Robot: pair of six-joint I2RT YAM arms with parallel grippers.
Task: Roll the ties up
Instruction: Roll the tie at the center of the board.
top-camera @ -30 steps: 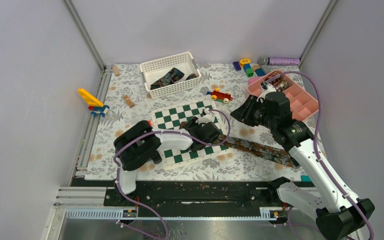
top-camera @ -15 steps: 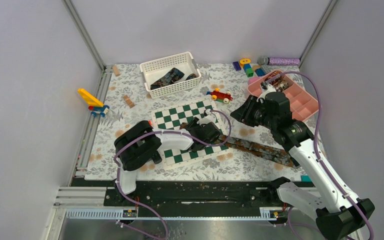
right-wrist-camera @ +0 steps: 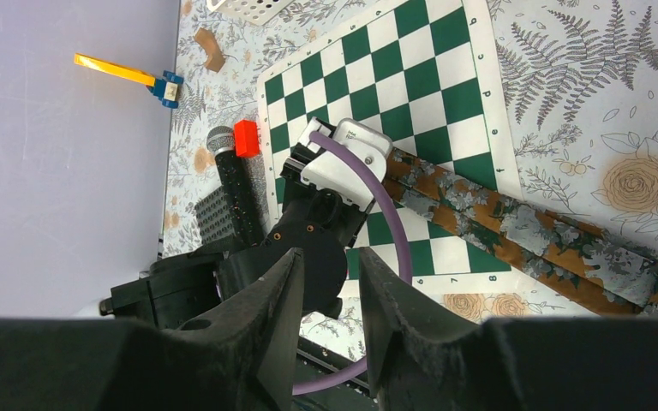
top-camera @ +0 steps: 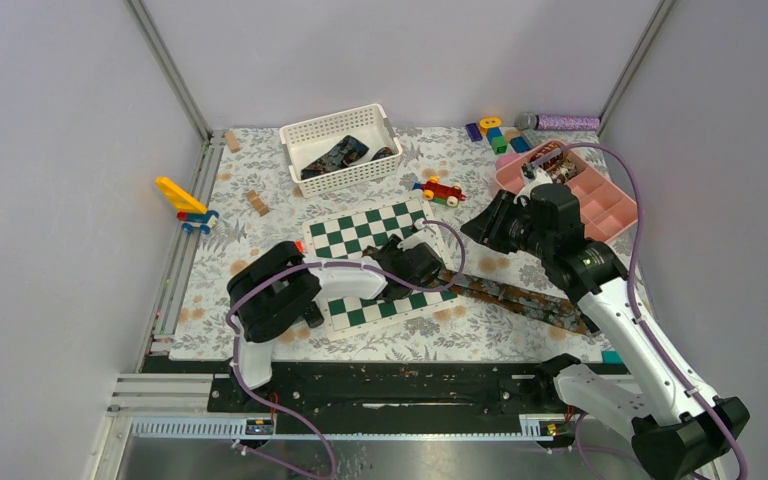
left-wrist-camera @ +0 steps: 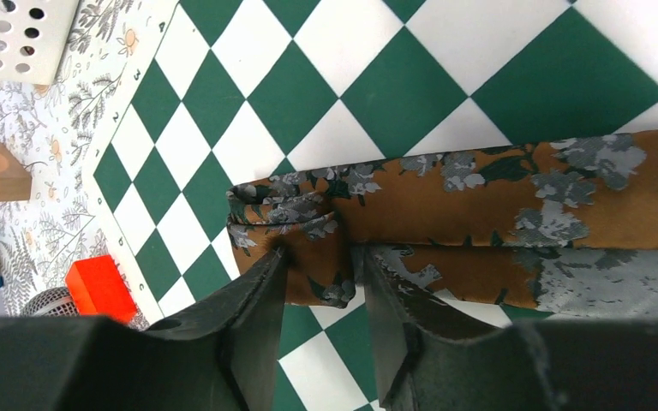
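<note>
One tie [top-camera: 515,297], top view: chessboard [top-camera: 355,235] centre to lower right; left gripper [top-camera: 392,252] at its left end, right gripper [top-camera: 475,228] higher in frame, apart. Left wrist: folded end between parted jaws, bottom centre. Right wrist: jaws parted, empty; tie mid-right.

The brown tie [left-wrist-camera: 497,201] runs off the right edge of our left wrist view, where only a corner of the white basket [left-wrist-camera: 8,34] shows. From above, the left gripper [top-camera: 392,256] covers the tie's folded end.
</note>
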